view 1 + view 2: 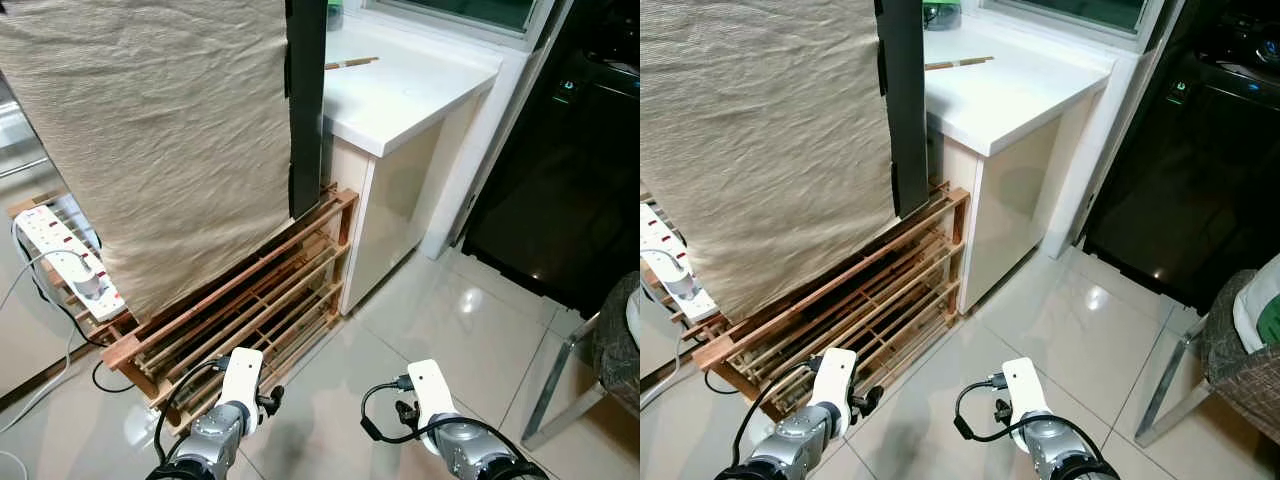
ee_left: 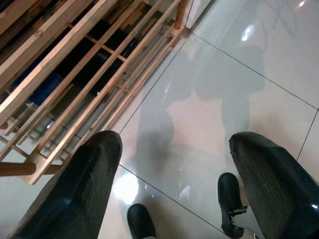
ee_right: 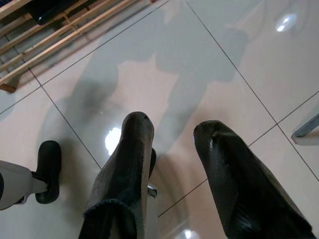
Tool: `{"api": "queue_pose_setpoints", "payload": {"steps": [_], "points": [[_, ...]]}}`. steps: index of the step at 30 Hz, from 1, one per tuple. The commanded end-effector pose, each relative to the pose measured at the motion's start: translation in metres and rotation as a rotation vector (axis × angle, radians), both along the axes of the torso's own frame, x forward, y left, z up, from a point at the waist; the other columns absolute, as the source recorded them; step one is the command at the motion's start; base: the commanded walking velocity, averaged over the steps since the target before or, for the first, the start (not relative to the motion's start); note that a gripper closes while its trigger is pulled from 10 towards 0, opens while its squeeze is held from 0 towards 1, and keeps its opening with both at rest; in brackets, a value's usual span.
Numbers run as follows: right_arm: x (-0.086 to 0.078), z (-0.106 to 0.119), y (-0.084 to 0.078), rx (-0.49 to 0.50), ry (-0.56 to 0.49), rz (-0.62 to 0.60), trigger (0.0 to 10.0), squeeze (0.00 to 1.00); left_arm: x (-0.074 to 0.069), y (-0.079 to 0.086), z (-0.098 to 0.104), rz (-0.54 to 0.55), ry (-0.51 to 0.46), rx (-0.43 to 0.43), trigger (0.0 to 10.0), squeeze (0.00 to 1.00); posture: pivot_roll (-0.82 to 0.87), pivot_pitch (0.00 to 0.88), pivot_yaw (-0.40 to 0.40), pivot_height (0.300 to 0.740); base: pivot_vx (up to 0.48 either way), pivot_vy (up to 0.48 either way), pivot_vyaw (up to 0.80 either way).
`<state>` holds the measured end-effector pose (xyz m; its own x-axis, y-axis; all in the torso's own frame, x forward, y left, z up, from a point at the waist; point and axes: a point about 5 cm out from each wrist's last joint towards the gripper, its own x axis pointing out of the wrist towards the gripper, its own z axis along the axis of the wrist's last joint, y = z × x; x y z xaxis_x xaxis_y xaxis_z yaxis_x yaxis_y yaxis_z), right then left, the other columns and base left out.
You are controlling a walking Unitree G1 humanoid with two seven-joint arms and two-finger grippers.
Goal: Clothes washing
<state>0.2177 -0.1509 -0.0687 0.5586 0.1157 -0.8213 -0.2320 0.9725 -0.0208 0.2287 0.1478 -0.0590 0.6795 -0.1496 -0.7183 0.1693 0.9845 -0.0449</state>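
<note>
Both silver arms hang low at the bottom of the head views, over glossy pale floor tiles. Seen from its wrist, the left gripper has its two black fingers spread wide with nothing between them, pointing down at the tiles beside a slatted wooden rack. Likewise, the right gripper holds nothing, its fingers parted by a narrower gap above bare floor. A large beige cloth hangs over the rack, with a dark vertical panel along its edge. A white power strip lies on the rack's far left end. Beside the rack stands a white counter with a thin wooden stick on it. A dark appliance stands further right, near a woven chair.
</note>
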Motion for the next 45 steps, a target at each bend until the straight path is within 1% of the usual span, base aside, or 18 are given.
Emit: {"api": "queue_pose_setpoints", "payload": {"steps": [1,18,21,22,23,25,26,27,31,32,45], "points": [[-0.0020,-0.0011,-0.0017,0.016,0.005,-0.004,10.0,1.00,-0.0001,-0.0021,0.0001,-0.011,-0.003,-0.020,10.0,1.00,-0.02,0.000,-0.039,0.740,0.000,0.000,0.00],[-0.0020,-0.0013,0.0004,0.057,0.011,-0.032,10.0,1.00,0.0009,-0.0025,0.0009,0.000,-0.006,-0.052,10.0,1.00,-0.01,0.000,-0.038,0.740,0.000,0.000,0.00],[0.0013,-0.0002,-0.0005,0.008,0.019,-0.064,10.0,1.00,0.0007,0.0001,-0.0001,0.013,0.009,-0.022,10.0,1.00,-0.01,0.000,-0.037,0.740,0.000,0.000,0.00],[0.0021,0.0000,-0.0006,0.013,0.027,-0.092,10.0,0.58,0.0002,0.0012,-0.0007,0.025,0.018,-0.017,10.0,1.00,-0.01,0.000,-0.037,0.740,0.000,0.000,0.00],[0.0021,-0.0001,-0.0001,0.036,0.048,-0.112,10.0,0.00,-0.0005,0.0024,-0.0016,0.036,0.032,-0.013,10.0,1.00,-0.01,0.000,-0.037,0.740,0.000,0.000,0.00],[0.0018,-0.0003,0.0002,0.055,0.063,-0.123,10.0,0.00,-0.0011,0.0031,-0.0022,0.043,0.042,-0.012,10.0,1.00,-0.01,0.000,-0.037,0.740,0.000,0.000,0.00],[0.0025,0.0001,0.0000,0.065,0.052,-0.132,10.0,0.00,-0.0016,0.0038,-0.0026,0.047,0.046,-0.014,10.0,0.08,-0.02,0.000,-0.037,0.740,0.000,0.000,0.00],[0.0019,-0.0001,-0.0014,0.069,0.041,-0.138,10.0,0.00,-0.0022,0.0046,-0.0031,0.043,0.051,-0.006,10.0,0.00,-0.02,0.000,-0.037,0.740,0.000,0.000,0.00],[-0.0010,-0.0011,-0.0052,0.080,0.015,-0.133,10.0,0.00,-0.0025,0.0041,-0.0032,0.033,0.050,0.001,10.0,0.00,-0.02,0.000,-0.038,0.740,0.000,0.000,0.00],[-0.0030,-0.0024,-0.0070,0.064,0.027,-0.133,10.0,0.00,-0.0024,0.0037,-0.0032,0.031,0.049,0.000,10.0,0.00,-0.01,0.000,-0.039,0.740,0.000,0.000,0.00],[-0.0030,-0.0024,-0.0070,0.064,0.027,-0.133,10.0,0.00,-0.0024,0.0037,-0.0032,0.031,0.049,0.000,10.0,0.00,-0.01,0.000,-0.039,0.740,0.000,0.000,0.00]]}}
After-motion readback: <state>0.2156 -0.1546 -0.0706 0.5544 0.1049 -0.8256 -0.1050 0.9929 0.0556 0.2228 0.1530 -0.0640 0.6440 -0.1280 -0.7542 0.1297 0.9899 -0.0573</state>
